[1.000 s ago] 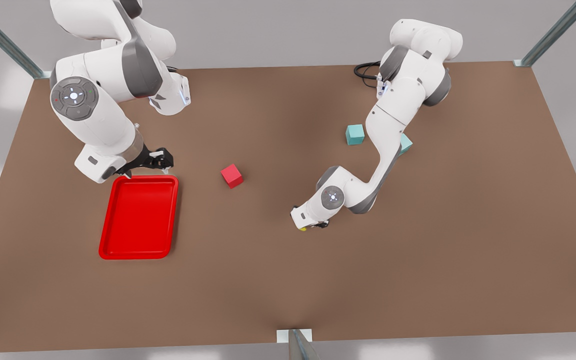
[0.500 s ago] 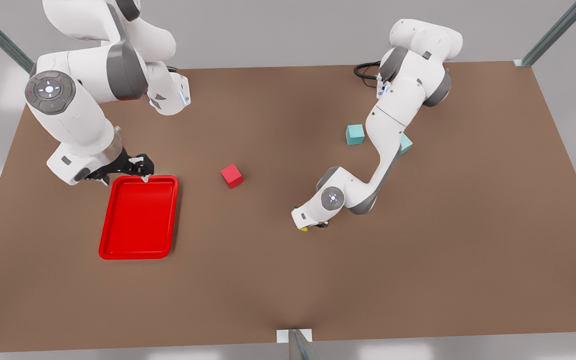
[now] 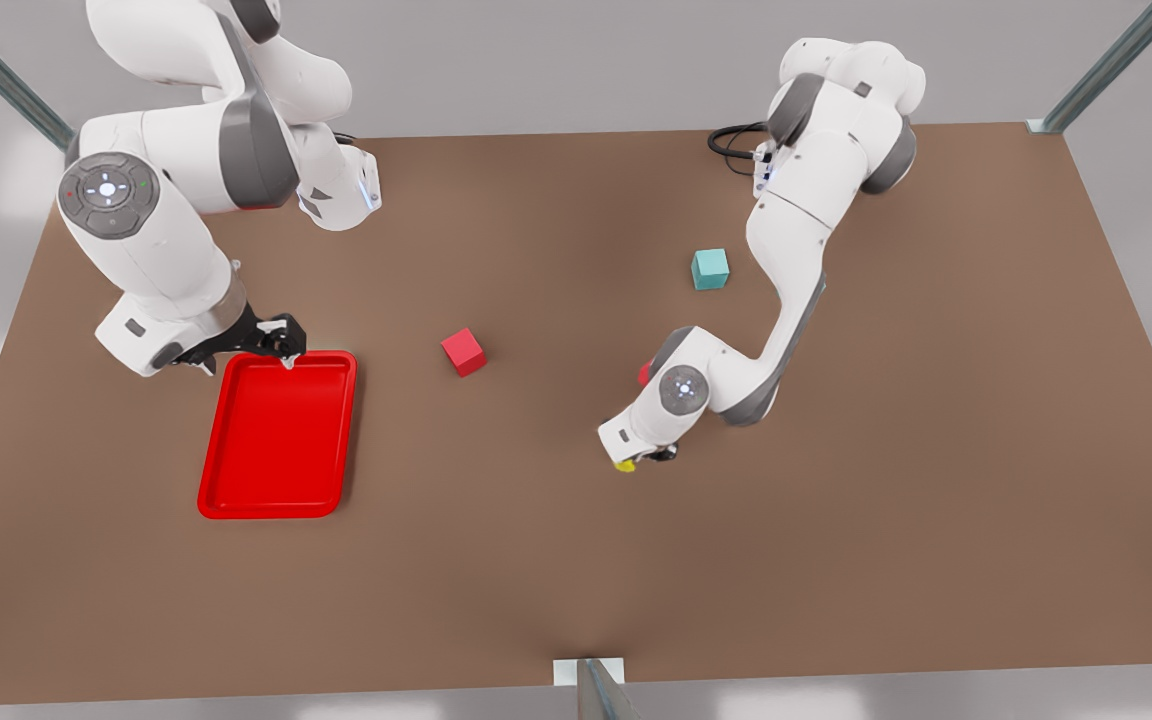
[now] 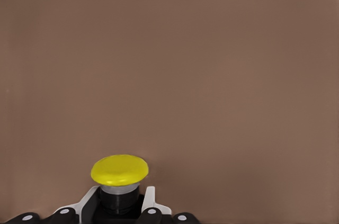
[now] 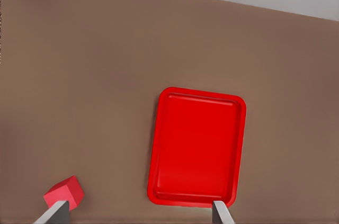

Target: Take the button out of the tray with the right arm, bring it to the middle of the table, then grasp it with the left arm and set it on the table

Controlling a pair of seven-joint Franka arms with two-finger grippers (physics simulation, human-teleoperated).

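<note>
- The brown table [image 3: 556,560] carries everything.
- The red tray [image 3: 279,435] lies near the table's left edge in the front view.
- The right gripper [image 3: 281,340] hovers at the tray's far rim, fingers [image 5: 222,214] apart.
- The left gripper [image 3: 641,458] is mid-table, clamped on the button [image 4: 119,171].
- 1 red cube [image 3: 463,352] sits between the arms.

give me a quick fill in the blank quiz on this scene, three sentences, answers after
1. The left gripper is shut on the ______, whose cap is yellow.
2. The right gripper hangs open by the red ______.
3. The cube beside the left arm on the table is coloured ______.

Missing words: button; tray; teal
</note>
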